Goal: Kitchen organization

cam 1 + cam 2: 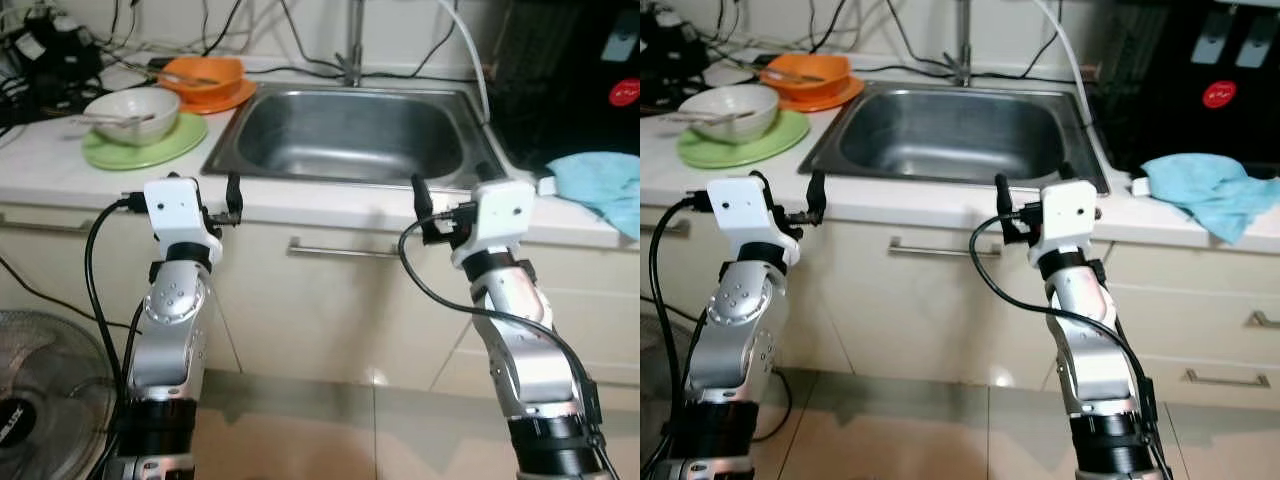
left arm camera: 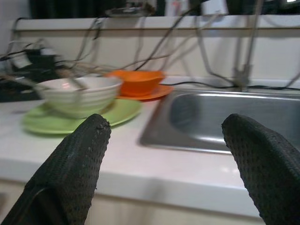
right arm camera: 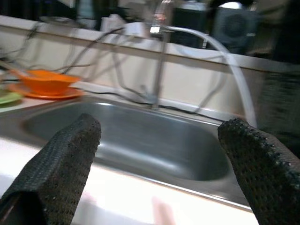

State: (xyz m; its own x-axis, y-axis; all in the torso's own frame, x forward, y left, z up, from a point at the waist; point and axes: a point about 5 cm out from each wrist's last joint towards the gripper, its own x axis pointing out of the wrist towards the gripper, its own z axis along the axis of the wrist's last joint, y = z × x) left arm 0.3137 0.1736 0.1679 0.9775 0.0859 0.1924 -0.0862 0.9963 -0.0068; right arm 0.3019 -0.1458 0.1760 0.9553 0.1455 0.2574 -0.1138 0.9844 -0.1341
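A white bowl [image 1: 132, 113] with a utensil in it sits on a green plate [image 1: 180, 140] on the counter, left of the steel sink [image 1: 350, 135]. Behind it, an orange bowl [image 1: 203, 75] rests on an orange plate [image 1: 228, 100]. Both arms are raised in front of the counter edge. My left gripper [image 2: 164, 136] is open and holds nothing, one finger [image 1: 234, 195] level with the sink's left front corner. My right gripper [image 3: 159, 140] is open too, with nothing in it, one finger [image 1: 419, 197] near the sink's right front corner.
A faucet [image 1: 352, 50] stands behind the sink, and a white hose [image 1: 472, 55] runs beside it. A blue cloth [image 1: 605, 185] lies on the counter at right, before a black appliance [image 1: 580, 70]. Cables and a power strip [image 1: 45, 60] crowd the back left. A fan [image 1: 40, 400] stands on the floor.
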